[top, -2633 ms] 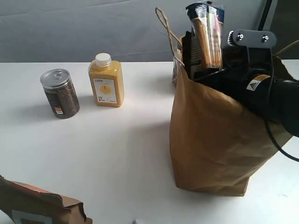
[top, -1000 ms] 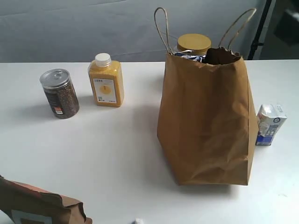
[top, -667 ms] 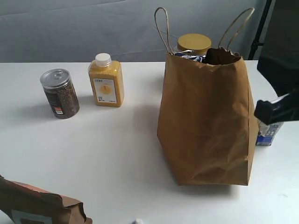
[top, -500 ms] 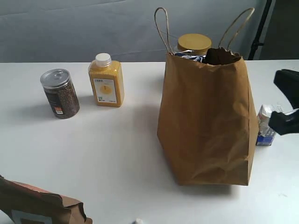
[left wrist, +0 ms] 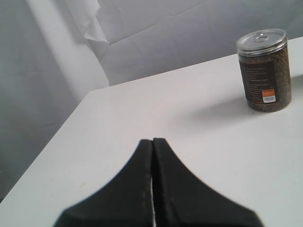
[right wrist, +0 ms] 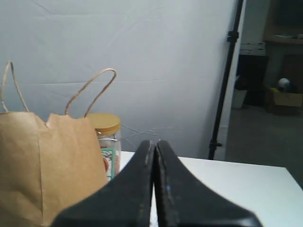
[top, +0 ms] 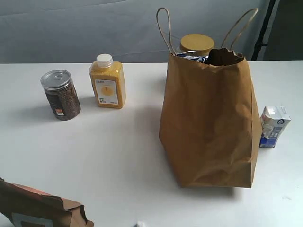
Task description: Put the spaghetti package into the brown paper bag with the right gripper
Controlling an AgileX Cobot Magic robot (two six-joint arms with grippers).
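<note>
Two tools, and each has its jaws pressed together on nothing. The right tool sits pulled back and raised, with the paper bag near and ahead of it, the bag's top above the level of its tips. Moments ago this arm was down over the bag's mouth with the spaghetti pack standing up in its jaws. Half a second ago it was only a dark shape at the edge of the room view, and now it has left that view altogether. The spaghetti pack is well apart from the tool, down inside the bag, with only a dark end showing at the mouth. I'd say the job is done and the arm is simply clearing off.

The left tool hangs over bare tabletop, with a tin of dark grains well ahead of it.

Only the room view shows the pack's end, the small carton just beside the bag, the yellow bottle and the brown pouch at the near edge. Only the wrist views show the tools at all. The right one also shows a gold-lidded jar just past the bag.
</note>
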